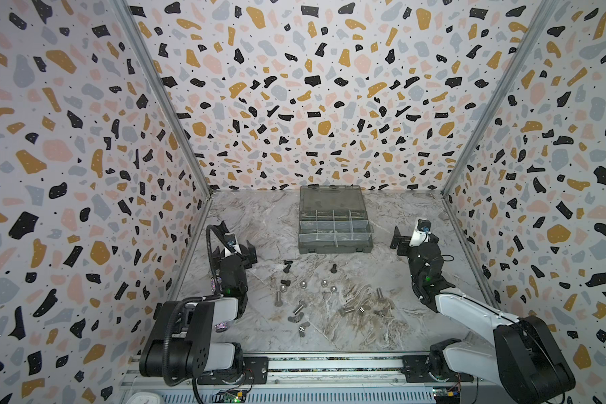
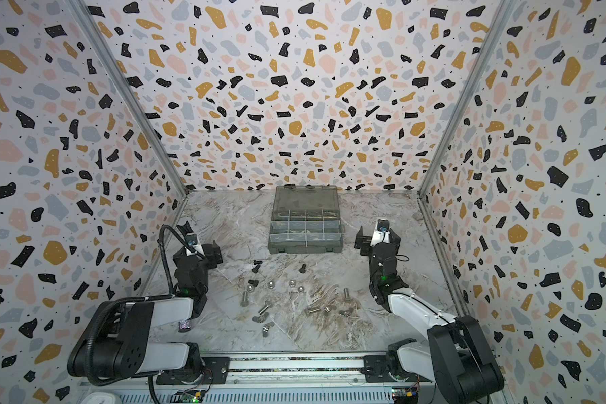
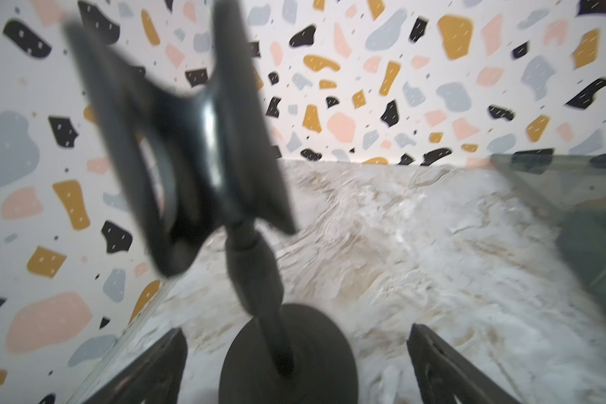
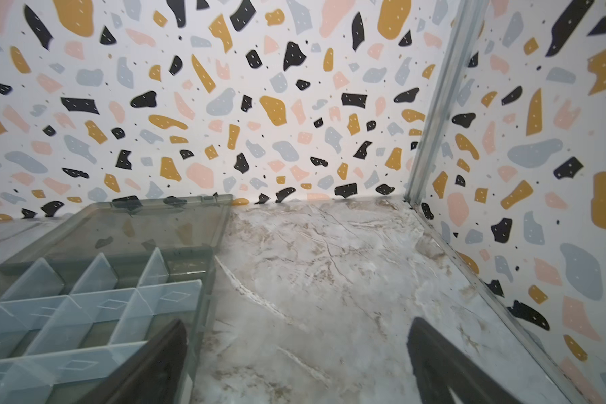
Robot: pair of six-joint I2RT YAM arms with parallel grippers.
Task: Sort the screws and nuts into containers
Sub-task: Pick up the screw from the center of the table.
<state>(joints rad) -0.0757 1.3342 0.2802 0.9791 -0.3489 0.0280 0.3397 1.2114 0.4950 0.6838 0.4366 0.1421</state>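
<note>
Jaws on left gripper [image 1: 234, 250] and right gripper [image 1: 417, 241] are spread; black screws [image 1: 287, 267] are noted nearest the left.

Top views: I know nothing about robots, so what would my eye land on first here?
Probably the loud speckled walls boxing in everything. Next, the grey organizer box, lid open, at the far middle of the marble table, with screws and shiny nuts scattered loose in front of it. The left claw and right claw stand open at either side.
</note>
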